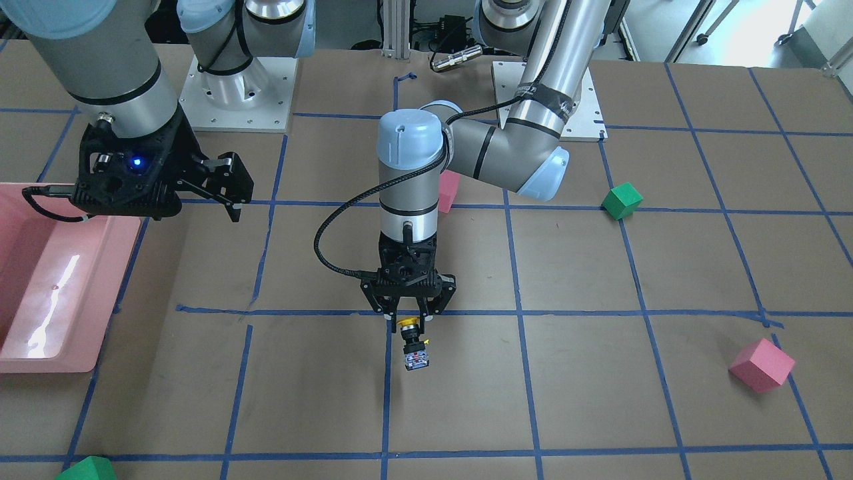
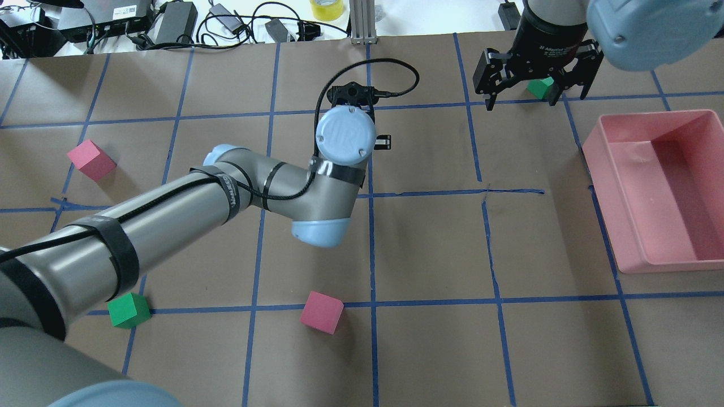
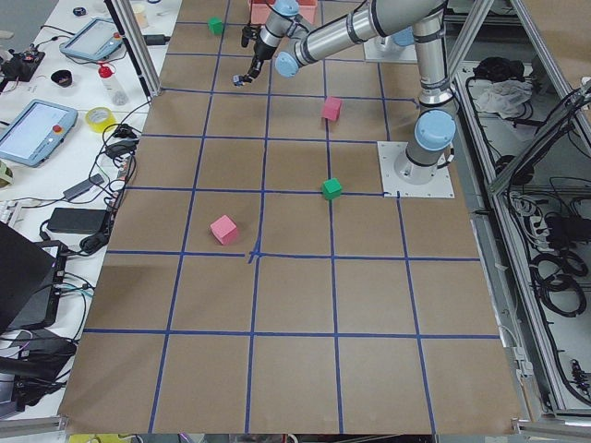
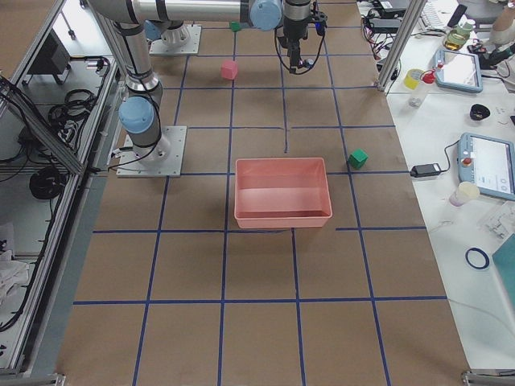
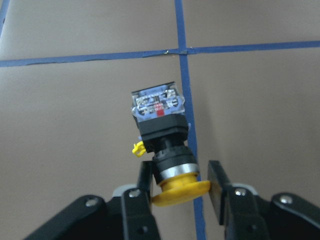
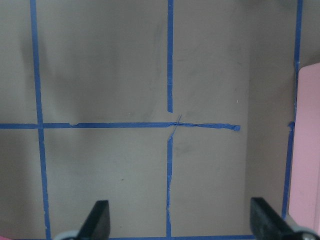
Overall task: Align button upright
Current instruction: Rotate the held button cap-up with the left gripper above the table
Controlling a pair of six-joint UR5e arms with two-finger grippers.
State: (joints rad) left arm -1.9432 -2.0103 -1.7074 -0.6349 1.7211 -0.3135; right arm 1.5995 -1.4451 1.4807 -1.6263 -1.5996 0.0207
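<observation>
The button (image 1: 413,348) has a yellow mushroom cap and a black and grey boxy body. It hangs near the table's middle, beside a blue tape line. My left gripper (image 1: 408,317) points down over it. In the left wrist view the fingers (image 5: 145,175) are closed on either side of the yellow cap, and the button (image 5: 160,125) points its body away from the wrist, not upright. My left gripper holds it above the table. In the overhead view it is hidden under my left wrist. My right gripper (image 2: 520,102) is open and empty, and it also shows in the right wrist view (image 6: 177,227).
A pink bin (image 2: 616,215) stands on my right side, beside the right gripper. Pink cubes (image 2: 90,160) (image 2: 321,312) and green cubes (image 2: 129,310) (image 2: 540,86) lie scattered on the brown table. Cables and power supplies line the far edge.
</observation>
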